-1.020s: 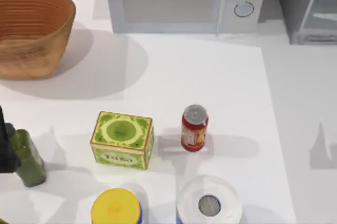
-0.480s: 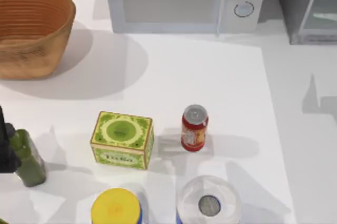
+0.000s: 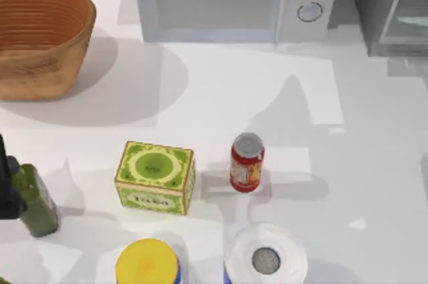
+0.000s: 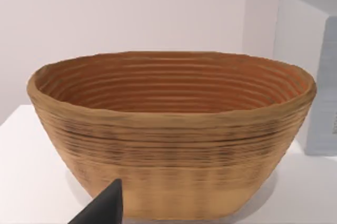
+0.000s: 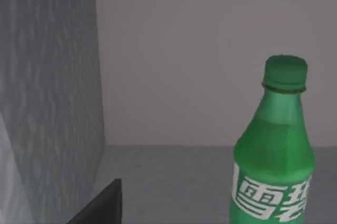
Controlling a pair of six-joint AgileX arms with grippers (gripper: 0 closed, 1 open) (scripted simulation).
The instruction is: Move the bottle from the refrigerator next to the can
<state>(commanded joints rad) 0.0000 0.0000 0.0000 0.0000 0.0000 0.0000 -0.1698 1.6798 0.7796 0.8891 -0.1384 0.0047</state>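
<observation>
basket (image 3: 41, 37): woven, 10 o'clock of the top view; left wrist view looks straight at its ribbed side, upright on the white table (image 3: 221, 103).
left gripper (image 4: 102, 208): only one dark fingertip at the frame edge in the left wrist view, basket ahead; can't tell whether released or clenched.
olive bottle (image 3: 35, 200): dark, square, 8 o'clock, table's left edge.
green box (image 3: 155, 177): patterned lid, about 7 o'clock of centre, just left of the can, a gap between them.
yellow-lidded container (image 3: 147, 264): 6-7 o'clock, front edge.
can (image 3: 247, 162): red, silver top, upright, near centre toward 5 o'clock; apart from box and jar.
white-lidded jar (image 3: 265, 257): 6 o'clock, in front of the can.
microwave (image 3: 234, 0): white, two knobs, 12 o'clock.
refrigerator (image 3: 391, 7): grey, glass door, 1-2 o'clock corner in the top view; contents not readable from above.
bottle (image 5: 274, 155): bright green, green cap, pale label; right wrist view shows it upright on a grey floor between grey walls, well apart from the can.
right gripper (image 5: 100, 205): one dark fingertip showing, facing the bottle, not touching it; grip state can't be told.
</observation>
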